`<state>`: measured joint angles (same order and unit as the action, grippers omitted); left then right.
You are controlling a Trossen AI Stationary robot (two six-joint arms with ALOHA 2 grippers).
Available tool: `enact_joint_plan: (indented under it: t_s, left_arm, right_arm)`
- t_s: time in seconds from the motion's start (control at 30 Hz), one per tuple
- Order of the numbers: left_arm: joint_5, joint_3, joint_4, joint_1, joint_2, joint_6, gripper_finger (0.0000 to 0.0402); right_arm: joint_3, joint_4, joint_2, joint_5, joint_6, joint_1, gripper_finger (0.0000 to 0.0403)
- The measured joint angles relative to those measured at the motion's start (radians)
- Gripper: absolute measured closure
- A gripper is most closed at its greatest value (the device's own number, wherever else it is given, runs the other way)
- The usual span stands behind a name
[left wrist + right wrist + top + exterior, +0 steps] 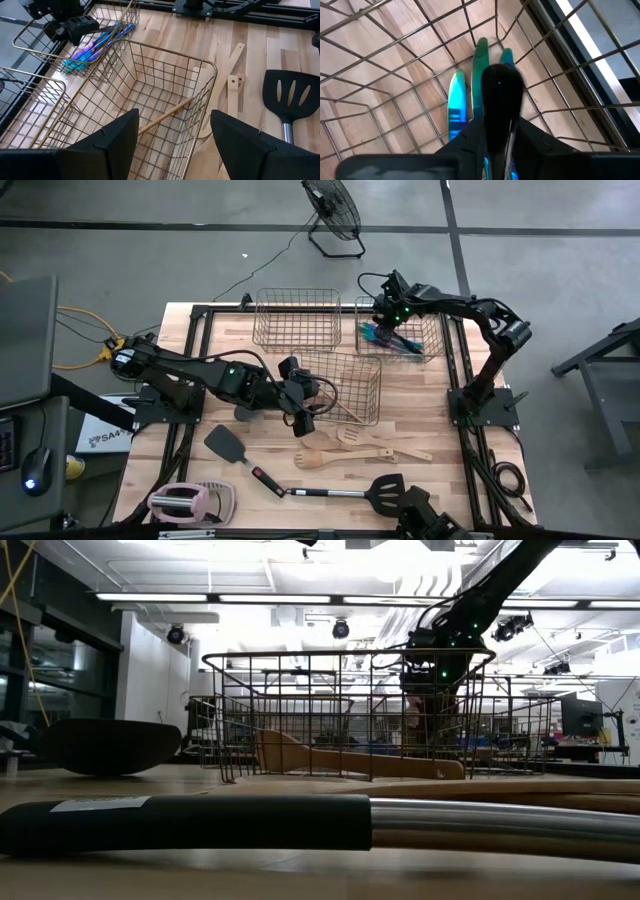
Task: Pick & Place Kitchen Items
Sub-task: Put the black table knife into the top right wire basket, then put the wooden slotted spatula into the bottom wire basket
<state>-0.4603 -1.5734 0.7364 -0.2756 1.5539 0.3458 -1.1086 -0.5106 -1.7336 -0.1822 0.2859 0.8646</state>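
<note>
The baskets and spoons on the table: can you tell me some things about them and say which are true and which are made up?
1. The shiny purple-teal utensils lie in the right basket. True.
2. The right claw is over the pink gadget. False: it is at the right basket.
3. The left claw is open. True.
4. The middle basket is empty. False: a wooden utensil sticks into it.
5. A black spatula lies on the table. True.

Non-task bits on tabletop [440,480]
3 wire baskets [297,317] far edge/centre; pink-white gadget [190,502] near-left corner; fan [333,214] on floor.
</note>
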Motion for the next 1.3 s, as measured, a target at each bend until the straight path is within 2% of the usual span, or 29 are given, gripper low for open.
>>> enact_joint_plan:
  t_s: [0.37, 0.5, 0.93, 1.3]
  left_arm:
    - [0.000, 0.000, 0.000, 0.000, 0.000, 0.000, 0.0158]
    - [0.000, 0.000, 0.000, 0.000, 0.000, 0.000, 0.0158]
    - [0.000, 0.000, 0.005, 0.000, 0.000, 0.000, 0.0158]
    - [-0.001, 0.000, 0.036, 0.000, 0.000, 0.027, 0.0158]
  right_arm:
    - [0.001, -0.003, 0.001, -0.008, -0.016, -0.001, 0.0305]
    - [0.002, -0.014, 0.041, -0.005, -0.022, -0.001, 0.0305]
    - [0.001, -0.029, 0.388, -0.018, -0.054, -0.001, 0.0305]
    - [0.001, -0.109, 0.652, -0.156, -0.095, -0.002, 0.0305]
